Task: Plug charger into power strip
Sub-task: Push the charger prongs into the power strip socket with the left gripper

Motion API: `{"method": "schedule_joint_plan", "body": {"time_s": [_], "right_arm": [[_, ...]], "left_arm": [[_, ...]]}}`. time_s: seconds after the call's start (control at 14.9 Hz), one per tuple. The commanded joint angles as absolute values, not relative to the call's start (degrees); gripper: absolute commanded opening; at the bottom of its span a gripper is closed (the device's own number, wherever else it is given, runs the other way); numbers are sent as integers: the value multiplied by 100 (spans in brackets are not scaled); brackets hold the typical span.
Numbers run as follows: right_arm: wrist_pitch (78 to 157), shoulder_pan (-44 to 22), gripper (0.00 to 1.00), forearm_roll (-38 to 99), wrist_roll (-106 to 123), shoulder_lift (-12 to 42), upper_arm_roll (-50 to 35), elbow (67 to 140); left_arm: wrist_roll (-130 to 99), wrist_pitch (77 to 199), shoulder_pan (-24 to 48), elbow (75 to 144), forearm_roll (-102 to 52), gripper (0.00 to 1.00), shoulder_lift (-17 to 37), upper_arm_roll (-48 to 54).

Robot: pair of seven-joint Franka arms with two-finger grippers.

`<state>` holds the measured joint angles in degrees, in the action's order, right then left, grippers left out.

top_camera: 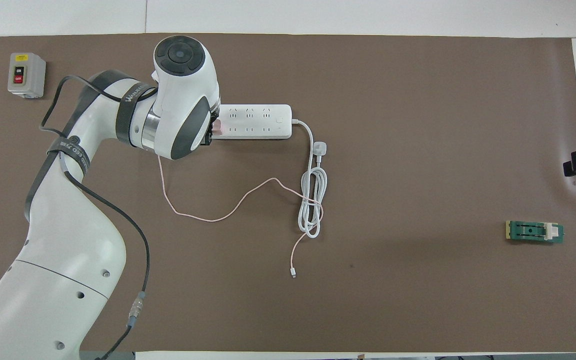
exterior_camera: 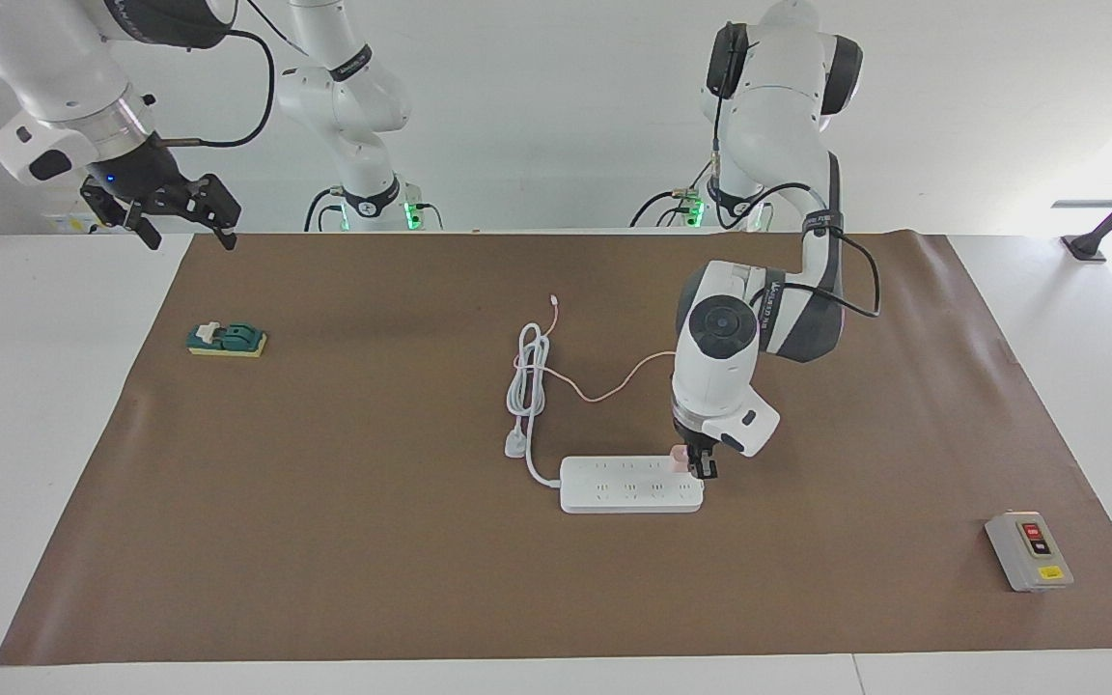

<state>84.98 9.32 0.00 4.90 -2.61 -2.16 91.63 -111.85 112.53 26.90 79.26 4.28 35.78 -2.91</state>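
Note:
The white power strip [exterior_camera: 628, 487] [top_camera: 255, 122] lies flat in the middle of the brown mat. My left gripper [exterior_camera: 699, 467] [top_camera: 211, 135] points down at the strip's end toward the left arm's side. It is shut on the pale pink charger [exterior_camera: 679, 454] [top_camera: 218, 129], which sits on the strip's end socket in the row nearer the robots. Its prongs are hidden. The thin pink cable [exterior_camera: 604, 394] [top_camera: 208, 217] trails from the charger toward the robots. My right gripper [exterior_camera: 189, 239] waits open and empty in the air at the right arm's end of the table.
The strip's thick white cord [exterior_camera: 529, 372] [top_camera: 313, 200] lies coiled nearer the robots, with its round white plug [exterior_camera: 514, 444] [top_camera: 320, 148] beside the strip. A grey button box [exterior_camera: 1029, 550] [top_camera: 26, 75] sits toward the left arm's end. A green and yellow block [exterior_camera: 228, 340] [top_camera: 534, 231] sits toward the right arm's end.

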Motion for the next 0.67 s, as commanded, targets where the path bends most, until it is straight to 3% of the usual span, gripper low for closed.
{"method": "schedule_joint_plan", "body": {"time_s": [0.0,0.07,0.6], "right_arm": [[8534,1020,100,88,431,-396,-272,9299],[8534,1020,100,79,431,-396,-272,9299],[8534,1020,100,88,431,-396,-272,9299]], "left_arm": [[-11083,11435,2733,8025,404,83,3481,-352],[-11066,11321,2716,7946,396,100,3420,-378],[-8733,10548,2111,7506,378,100,2778,-378]]}}
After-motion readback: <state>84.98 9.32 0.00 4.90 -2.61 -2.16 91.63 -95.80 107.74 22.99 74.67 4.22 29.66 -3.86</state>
